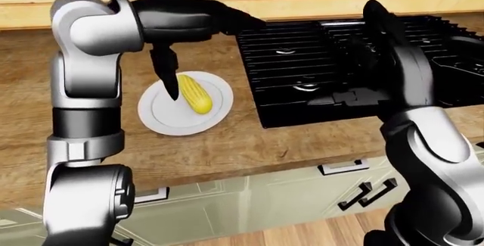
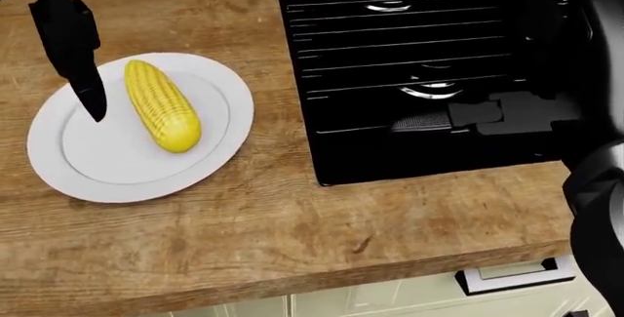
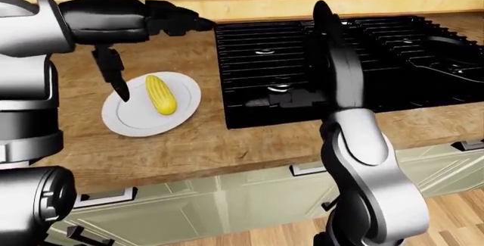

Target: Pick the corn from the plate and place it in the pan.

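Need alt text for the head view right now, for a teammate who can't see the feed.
A yellow corn cob lies on a white plate on a wooden counter, with one black finger of the left hand pointing down just left of it, not gripping. A black stove fills the upper right.

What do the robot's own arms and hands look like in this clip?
Both arms are built from rounded, glossy silver-grey segments joined by black bands, the forearms turning matte black. The left hand is black with slim, tapering fingers whose tips look finely ribbed. The right hand is also black and blocky with a textured fingertip, hard to separate from the black stove. No cables, markings or sleeves show.
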Controlling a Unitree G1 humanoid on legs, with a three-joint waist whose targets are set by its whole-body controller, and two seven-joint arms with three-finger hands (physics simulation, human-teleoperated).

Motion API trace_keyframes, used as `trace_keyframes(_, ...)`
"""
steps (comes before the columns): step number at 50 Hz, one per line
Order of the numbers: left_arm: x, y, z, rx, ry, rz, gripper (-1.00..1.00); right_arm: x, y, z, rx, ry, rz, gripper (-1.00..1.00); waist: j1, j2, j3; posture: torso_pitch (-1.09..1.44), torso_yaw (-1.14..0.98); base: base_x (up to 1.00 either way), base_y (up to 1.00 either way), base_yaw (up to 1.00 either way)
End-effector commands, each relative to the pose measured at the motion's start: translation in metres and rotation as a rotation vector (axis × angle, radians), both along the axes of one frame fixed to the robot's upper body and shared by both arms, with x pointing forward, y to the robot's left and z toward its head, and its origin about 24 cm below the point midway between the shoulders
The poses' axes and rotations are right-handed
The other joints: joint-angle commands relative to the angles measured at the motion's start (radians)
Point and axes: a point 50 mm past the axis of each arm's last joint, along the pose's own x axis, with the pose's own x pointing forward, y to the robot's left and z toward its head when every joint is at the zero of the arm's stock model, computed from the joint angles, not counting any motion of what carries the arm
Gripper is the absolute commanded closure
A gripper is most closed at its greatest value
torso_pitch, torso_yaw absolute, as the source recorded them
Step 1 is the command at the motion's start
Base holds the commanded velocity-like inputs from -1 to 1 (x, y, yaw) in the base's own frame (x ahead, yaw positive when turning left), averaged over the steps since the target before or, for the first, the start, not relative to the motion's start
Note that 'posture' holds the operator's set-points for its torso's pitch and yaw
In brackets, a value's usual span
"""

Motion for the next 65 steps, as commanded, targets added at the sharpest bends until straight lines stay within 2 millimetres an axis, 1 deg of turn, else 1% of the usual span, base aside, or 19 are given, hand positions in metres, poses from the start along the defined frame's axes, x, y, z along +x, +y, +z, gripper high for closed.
trace_keyframes(1,-0.007,0.0,0.015,-0.012,-0.076,-0.014,-0.83,-0.005,0.0,0.011,-0.002,-0.073,-0.002,-1.0,0.0,0.001,-0.027,0.0,0.0,0.0,0.0,0.0)
trace_keyframes(3,-0.008,-0.001,0.009,0.028,-0.079,-0.027,-0.77,-0.003,0.002,0.01,-0.005,-0.07,0.002,-1.0,0.0,0.002,-0.026,0.0,0.0,0.0,0.0,0.0)
trace_keyframes(5,-0.009,-0.001,0.008,0.045,-0.073,-0.035,-0.87,-0.004,0.002,0.011,-0.007,-0.07,0.002,-1.0,-0.001,0.003,-0.026,0.0,0.0,0.0,0.0,0.0)
trace_keyframes(8,-0.011,-0.003,0.01,0.063,-0.066,-0.046,-0.84,-0.004,0.002,0.011,-0.008,-0.07,0.004,-1.0,0.0,0.003,-0.027,0.0,0.0,0.0,0.0,0.0)
trace_keyframes(10,-0.01,-0.004,0.008,0.075,-0.066,-0.048,-0.76,-0.004,0.001,0.012,-0.007,-0.073,0.002,-1.0,0.001,0.002,-0.026,0.0,0.0,0.0,0.0,0.0)
trace_keyframes(11,-0.009,-0.005,0.007,0.081,-0.063,-0.051,-0.8,-0.005,0.001,0.013,-0.005,-0.075,0.001,-1.0,0.001,0.002,-0.025,0.0,0.0,0.0,0.0,0.0)
trace_keyframes(14,-0.008,-0.007,0.003,0.105,-0.067,-0.058,-0.65,-0.005,0.0,0.014,-0.005,-0.078,-0.001,-1.0,0.002,0.001,-0.023,0.0,0.0,0.0,0.0,0.0)
trace_keyframes(18,-0.008,-0.007,0.004,0.115,-0.063,-0.056,-0.63,-0.006,0.0,0.015,-0.004,-0.08,-0.001,-1.0,0.002,0.001,-0.024,0.0,0.0,0.0,0.0,0.0)
trace_keyframes(20,-0.009,-0.007,0.004,0.118,-0.06,-0.051,-0.49,-0.006,0.0,0.015,-0.004,-0.081,-0.001,-1.0,0.002,0.0,-0.024,0.0,0.0,0.0,0.0,0.0)
trace_keyframes(26,-0.009,-0.004,-0.001,0.142,-0.038,-0.041,-0.6,-0.007,-0.001,0.015,-0.004,-0.082,-0.002,-1.0,0.002,0.001,-0.023,0.0,0.0,0.0,0.0,0.0)
trace_keyframes(27,-0.009,-0.005,0.0,0.14,-0.034,-0.042,-0.69,-0.007,-0.001,0.016,-0.004,-0.082,-0.001,-1.0,0.002,0.001,-0.023,0.0,0.0,0.0,0.0,0.0)
trace_keyframes(29,-0.009,-0.004,-0.002,0.144,-0.023,-0.037,-0.52,-0.007,-0.001,0.015,-0.004,-0.082,-0.001,-1.0,0.002,0.001,-0.024,0.0,0.0,0.0,0.0,0.0)
trace_keyframes(33,-0.01,-0.003,-0.002,0.149,-0.022,-0.034,-0.46,-0.006,0.0,0.015,-0.003,-0.081,0.0,-1.0,0.002,0.0,-0.024,0.0,0.0,0.0,0.0,0.0)
trace_keyframes(39,-0.009,0.001,-0.003,0.164,-0.012,-0.022,-0.46,-0.006,0.0,0.014,-0.005,-0.077,0.002,-1.0,0.002,0.0,-0.024,0.0,0.0,0.0,0.0,0.0)
trace_keyframes(41,-0.008,0.002,-0.005,0.167,-0.012,-0.019,-0.29,-0.006,0.0,0.014,-0.006,-0.077,0.002,-1.0,0.002,0.0,-0.025,0.0,0.0,0.0,0.0,0.0)
trace_keyframes(50,-0.006,0.004,-0.011,0.182,-0.001,-0.013,-0.23,-0.007,-0.001,0.014,-0.005,-0.078,-0.001,-1.0,0.003,0.001,-0.026,0.0,0.0,0.0,0.0,0.0)
trace_keyframes(53,-0.007,0.006,-0.012,0.19,0.003,-0.008,-0.14,-0.006,0.0,0.014,-0.005,-0.078,0.0,-1.0,0.003,0.001,-0.027,0.0,0.0,0.0,0.0,0.0)
trace_keyframes(61,-0.007,0.008,-0.009,0.178,-0.015,-0.003,-0.22,-0.007,0.0,0.015,-0.006,-0.078,0.0,-1.0,0.002,0.001,-0.027,0.0,0.0,0.0,0.0,0.0)
trace_keyframes(65,-0.006,0.012,-0.011,0.178,-0.008,0.009,-0.2,-0.007,0.001,0.015,-0.006,-0.078,0.001,-1.0,0.002,0.002,-0.027,0.0,0.0,0.0,0.0,0.0)
